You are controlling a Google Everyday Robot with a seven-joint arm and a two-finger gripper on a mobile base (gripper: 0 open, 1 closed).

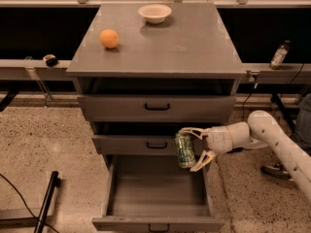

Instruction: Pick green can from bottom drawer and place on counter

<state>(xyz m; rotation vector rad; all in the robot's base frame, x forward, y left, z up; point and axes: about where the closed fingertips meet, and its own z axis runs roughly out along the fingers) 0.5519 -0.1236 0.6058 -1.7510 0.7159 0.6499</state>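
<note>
Camera view. The green can (184, 151) is in the air, upright with a slight lean, its pale markings facing the camera. It sits above the right rear of the bottom drawer (155, 191), and its top end overlaps the right end of the middle drawer (141, 144) front. It is clear of the drawer floor and well below the counter (194, 47).

The gripper (190, 149) has the can clamped. One pale finger curves over the can's top and the other hooks under its lower end, so the fingers are spread only as wide as the can. The white arm (272, 140) comes in from the right edge, elbow high, forearm roughly level with the middle drawer.

The bottom drawer is pulled far out toward the camera, grey floor and side walls showing, small black handle at the lower lip. The middle drawer looks slightly forward of the top drawer (155, 108); a dark gap shows above each.

On the counter, an orange (110, 38) lies at left, near the edge. A pale bowl (154, 13) stands at the back, about centre, well apart from the orange.

Behind the cabinet runs a low ledge. A bottle (278, 55) stands on it at far right and a small dark object (49, 60) lies on it at left. The floor is speckled, with a black bar (47, 202) at lower left.
</note>
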